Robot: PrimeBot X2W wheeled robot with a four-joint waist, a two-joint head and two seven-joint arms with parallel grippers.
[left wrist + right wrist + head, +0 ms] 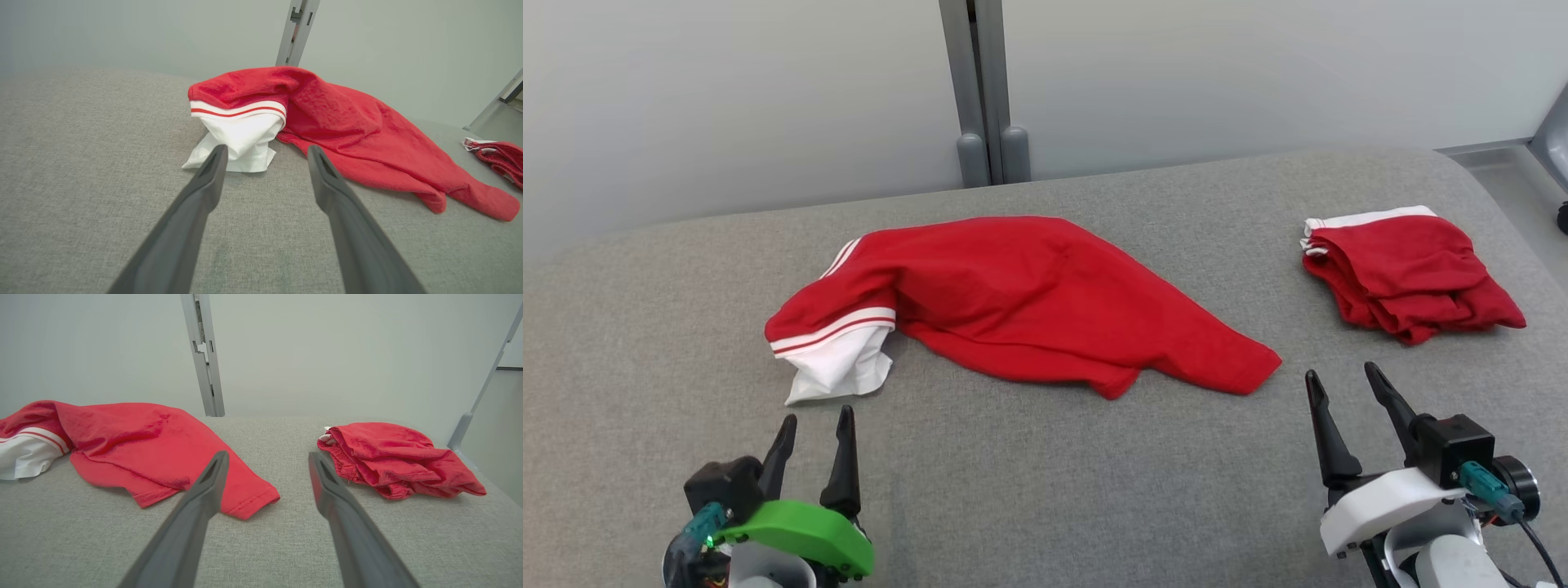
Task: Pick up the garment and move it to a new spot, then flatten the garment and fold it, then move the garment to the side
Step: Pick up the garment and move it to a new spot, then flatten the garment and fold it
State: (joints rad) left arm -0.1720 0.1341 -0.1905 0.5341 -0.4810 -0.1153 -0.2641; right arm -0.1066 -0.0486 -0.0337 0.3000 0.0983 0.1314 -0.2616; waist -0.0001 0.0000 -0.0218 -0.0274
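Note:
A red garment (1029, 298) with a white, red-striped sleeve end lies loosely spread and rumpled across the middle of the grey surface; it also appears as the garment (347, 130) and the garment (135, 445) in the wrist views. My left gripper (817, 429) stands open just in front of the white sleeve end, apart from it, with nothing between its fingers. At the lower right my right gripper (1339, 384) is open and empty, a short way right of the garment's lower right corner.
A second red garment (1405, 273), folded into a small pile with a white band, lies at the far right of the grey padded surface (1045, 490). A grey post (984, 90) stands behind against a pale wall. The surface's edge curves away at the right.

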